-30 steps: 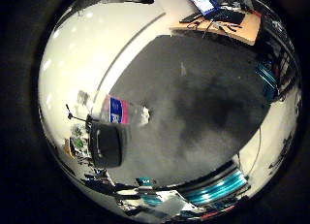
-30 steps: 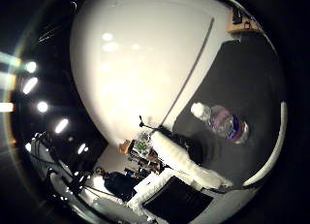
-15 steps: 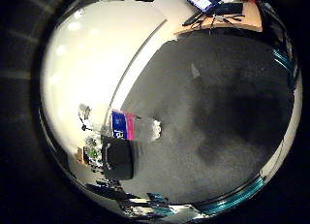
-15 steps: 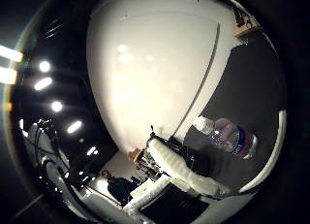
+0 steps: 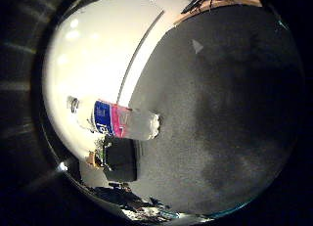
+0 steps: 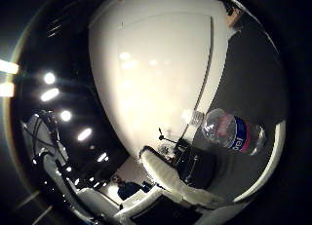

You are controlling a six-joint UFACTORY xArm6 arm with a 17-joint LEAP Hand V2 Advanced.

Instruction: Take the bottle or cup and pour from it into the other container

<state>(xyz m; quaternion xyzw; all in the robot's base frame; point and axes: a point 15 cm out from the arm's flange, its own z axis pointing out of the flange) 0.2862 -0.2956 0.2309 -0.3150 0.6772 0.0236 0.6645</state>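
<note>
A clear plastic water bottle with a blue-and-pink label (image 6: 233, 134) stands on the dark grey table (image 5: 234, 113), beside a black box-shaped object (image 5: 120, 159). A white finger of the robot hand (image 6: 170, 178) shows nearby, stretched out.

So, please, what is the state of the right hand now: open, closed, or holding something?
Right hand: open; its fingers are stretched out. The bottle stands apart on the dark surface, not held.
</note>
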